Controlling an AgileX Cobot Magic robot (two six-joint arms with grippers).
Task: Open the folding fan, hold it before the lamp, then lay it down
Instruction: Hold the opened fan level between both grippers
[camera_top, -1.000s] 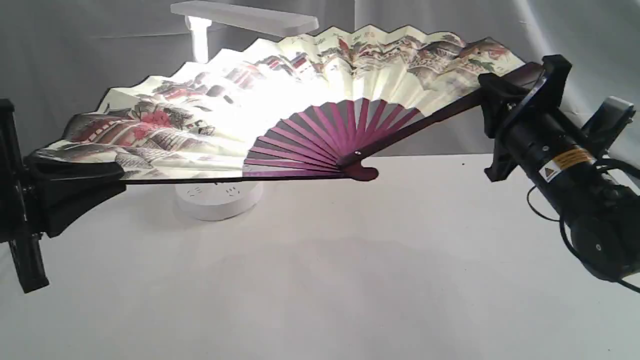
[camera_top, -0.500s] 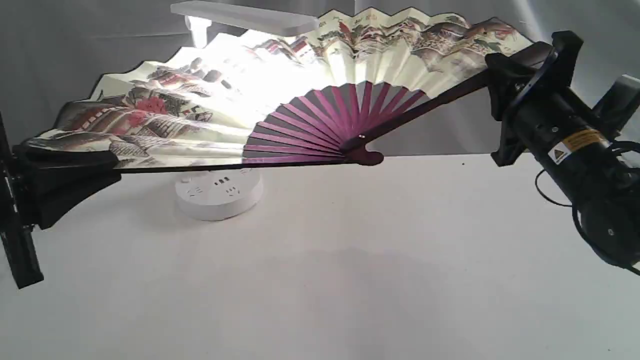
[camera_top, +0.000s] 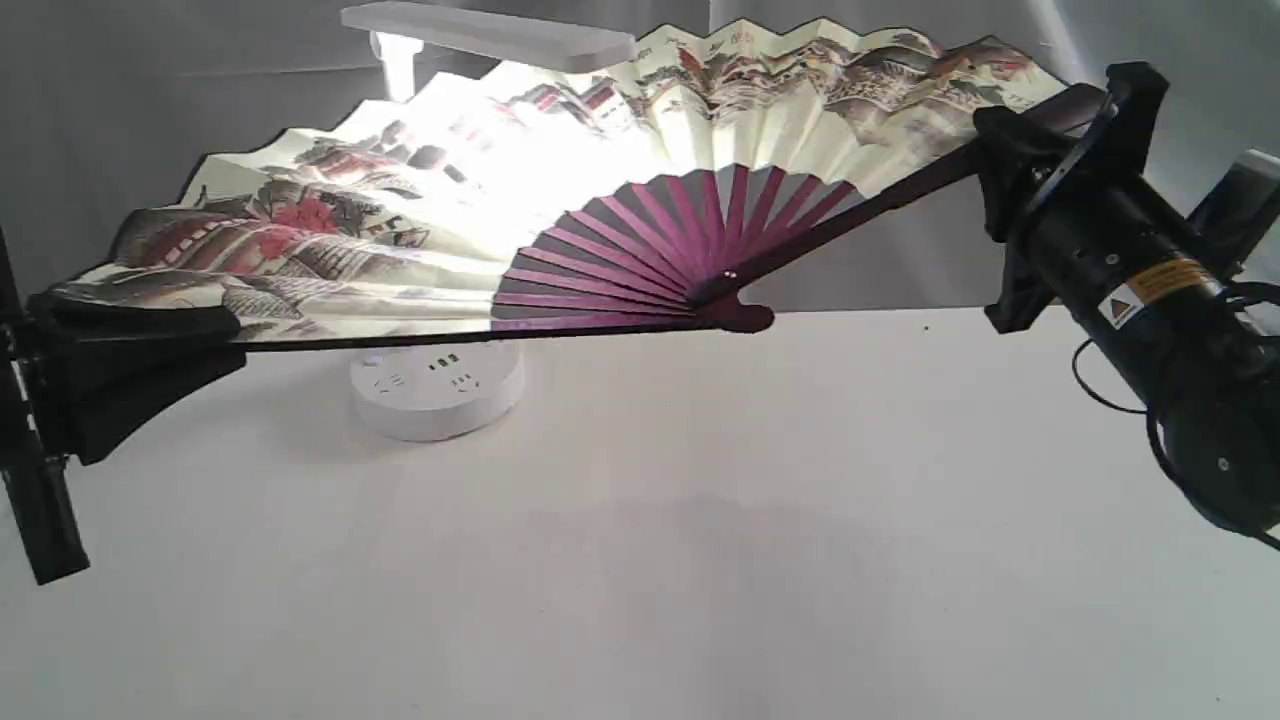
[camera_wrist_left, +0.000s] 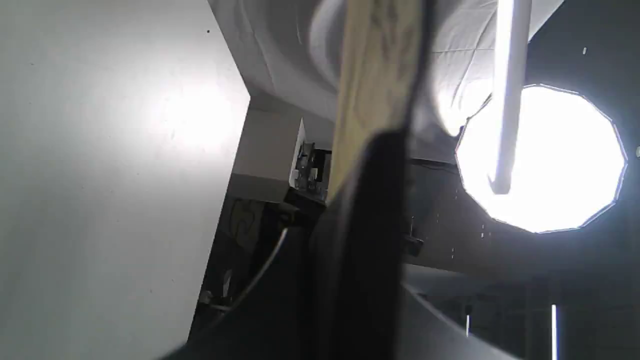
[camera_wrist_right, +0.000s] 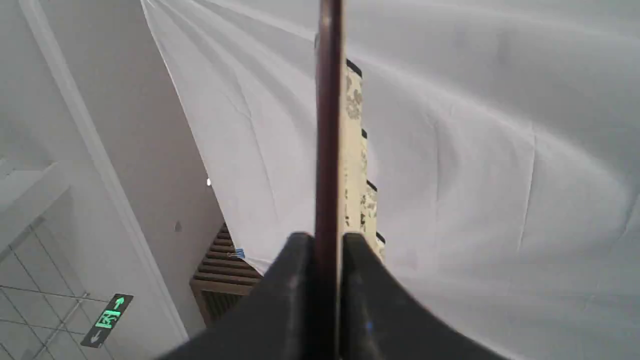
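Fan (camera_top: 620, 160) spread wide, aloft before the lamp (camera_top: 490, 35); left gripper (camera_top: 225, 343) and right gripper (camera_top: 990, 150), jaws pinching one end each. Holding step, I reckon. Next, lower both together, flat onto counter (camera_top: 640, 560).

Open passage across lower half of frame, above table (camera_top: 640, 580). Upper half barred by spread folding fan (camera_top: 330, 250), clamped at far left by left gripper (camera_top: 225, 338), at upper right by right gripper (camera_top: 990, 150). Beneath it, left of centre, lamp (camera_top: 437, 395) base obstructing.

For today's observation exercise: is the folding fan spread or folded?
Spread open: the folding fan splays its pleats and ribs wide between the left end effector and right end effector.
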